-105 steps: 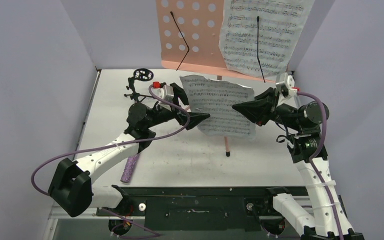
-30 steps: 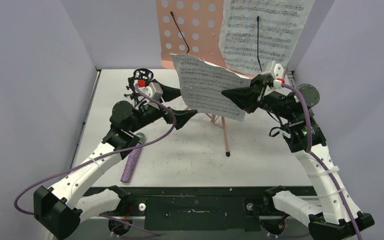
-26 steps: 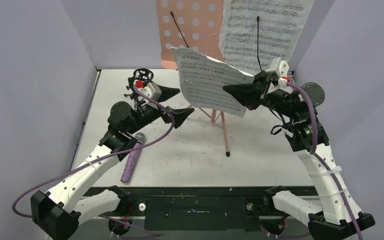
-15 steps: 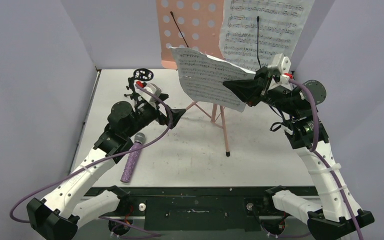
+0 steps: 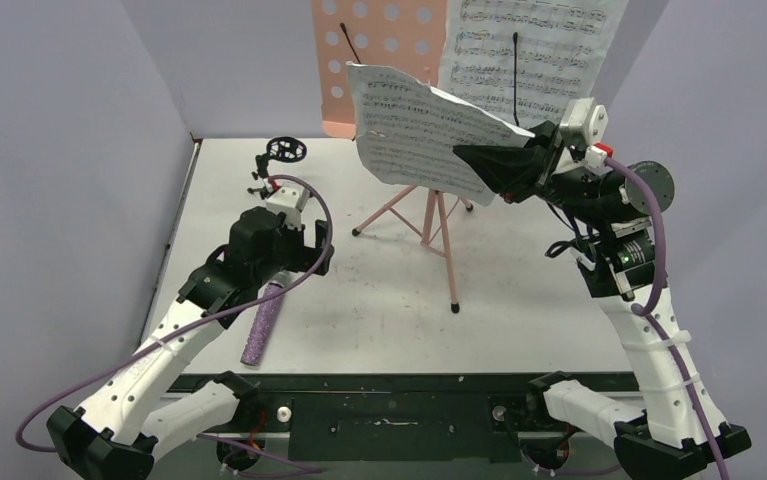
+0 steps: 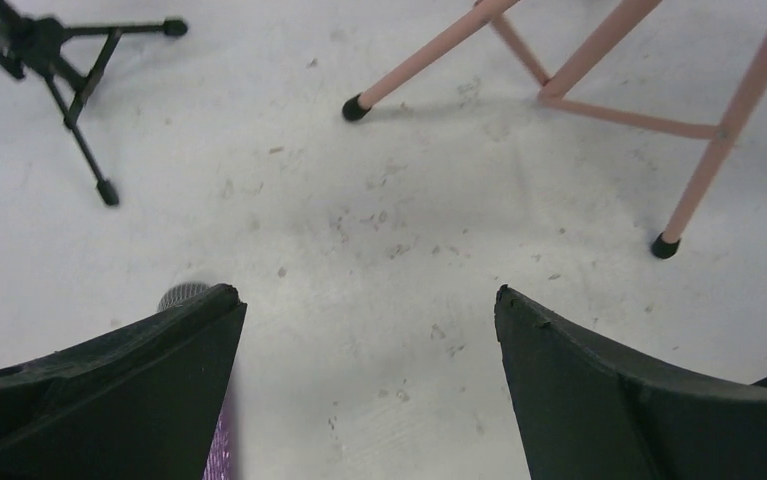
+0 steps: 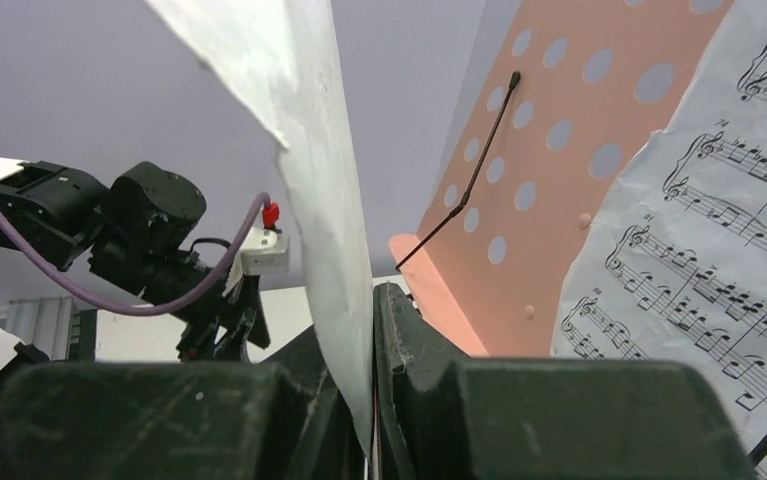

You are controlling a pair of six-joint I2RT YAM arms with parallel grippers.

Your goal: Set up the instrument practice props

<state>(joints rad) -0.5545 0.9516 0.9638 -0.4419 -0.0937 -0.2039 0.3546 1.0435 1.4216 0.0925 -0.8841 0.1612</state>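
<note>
Right hand (image 5: 457, 153) has carried the loose sheet (image 5: 409, 125) up and back over the last second; it now hangs in front of the pink music stand (image 5: 374, 45); left arm has backed away from the sheet and dropped, left hand (image 6: 366, 297) now pointing down at the tabletop (image 5: 379, 310); my right hand is fully closed, pinching the sheet's right edge; page is in the air, tilted; can't tell whether it touches the stand's desk; left hand is spread wide, nothing in it; print: staves and notes on both pages, no words I can read; second page (image 5: 529, 60) sits on the right half of the desk behind a black wire arm (image 5: 515, 80); purple microphone (image 5: 260, 328) lies flat at near left on the tabletop, grey head just beside my left finger; black mic stand (image 5: 279, 165) upright at far left, apart from the microphone; stand legs unmoved.
</note>
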